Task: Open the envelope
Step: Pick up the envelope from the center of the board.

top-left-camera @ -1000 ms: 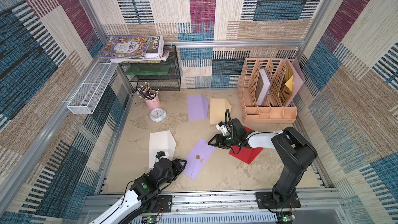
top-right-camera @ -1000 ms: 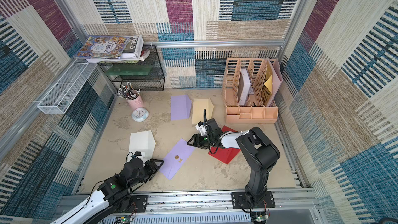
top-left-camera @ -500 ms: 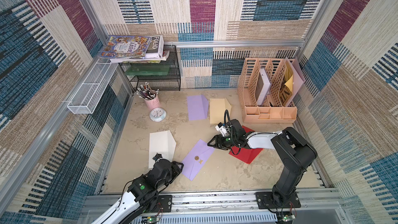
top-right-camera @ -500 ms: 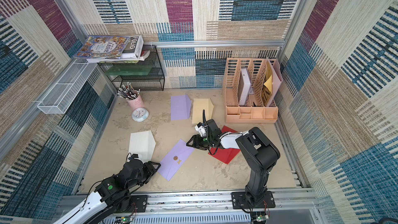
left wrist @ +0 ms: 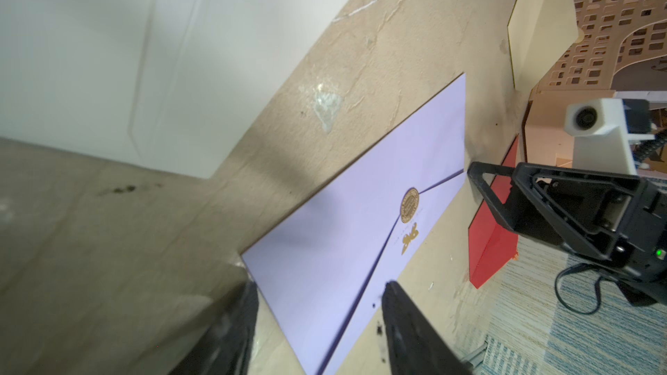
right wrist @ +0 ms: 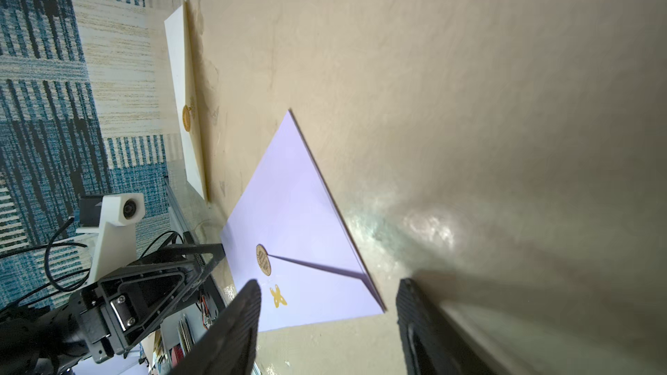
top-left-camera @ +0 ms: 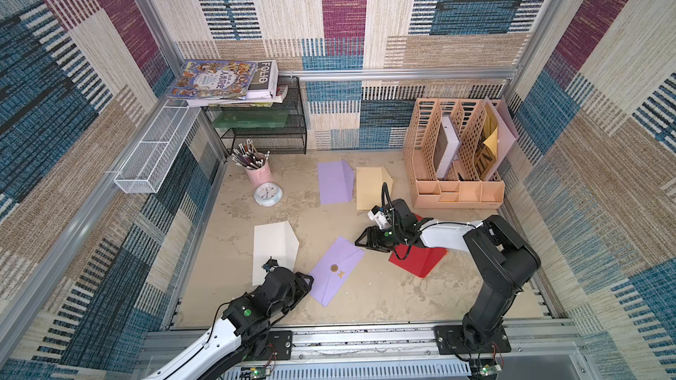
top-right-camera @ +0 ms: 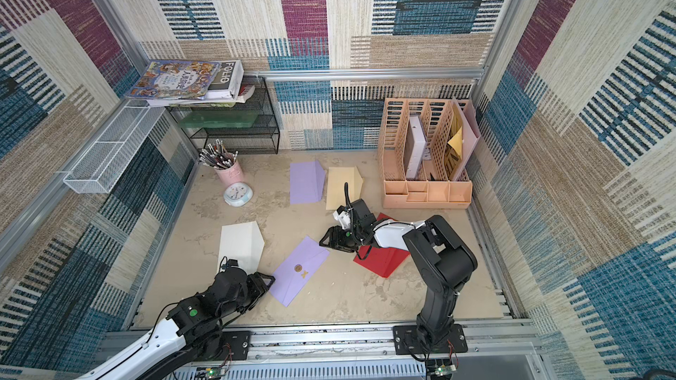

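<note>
Lilac envelope (top-left-camera: 336, 272) looks thin and floppy (gold seal (top-left-camera: 333, 268) holds it shut), so pinch the edge by that seal; left gripper (top-left-camera: 306, 281) and right gripper (top-left-camera: 361, 241) both gape empty.

The lilac envelope (top-left-camera: 336, 272) lies flat and diagonal on the table (top-left-camera: 369, 299), nearer to its front edge, about the middle. The pointed flap is closed under a round gold seal (top-left-camera: 333, 268).
</note>
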Controlling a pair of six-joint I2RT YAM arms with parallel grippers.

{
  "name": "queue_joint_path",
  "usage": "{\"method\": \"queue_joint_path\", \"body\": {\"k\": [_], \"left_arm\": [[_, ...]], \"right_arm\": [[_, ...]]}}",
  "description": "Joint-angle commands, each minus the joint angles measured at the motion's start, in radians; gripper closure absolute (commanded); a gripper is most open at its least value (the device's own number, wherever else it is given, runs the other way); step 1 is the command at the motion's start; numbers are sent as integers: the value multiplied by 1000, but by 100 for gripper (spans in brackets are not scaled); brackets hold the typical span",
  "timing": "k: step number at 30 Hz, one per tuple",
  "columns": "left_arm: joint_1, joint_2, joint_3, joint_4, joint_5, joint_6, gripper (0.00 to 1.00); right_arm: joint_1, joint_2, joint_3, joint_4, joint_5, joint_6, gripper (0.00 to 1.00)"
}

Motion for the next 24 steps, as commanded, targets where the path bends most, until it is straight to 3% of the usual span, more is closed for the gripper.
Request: {"method": "queue_joint_path", "body": {"k": [1, 24], "left_arm": [[0, 9, -15, -136, 0, 7, 41], [0, 18, -42, -8, -24, 14, 39]], "right_arm": [[24, 26, -1, -126, 44, -18, 37], [73, 35, -54, 13, -89, 60, 37]]}}
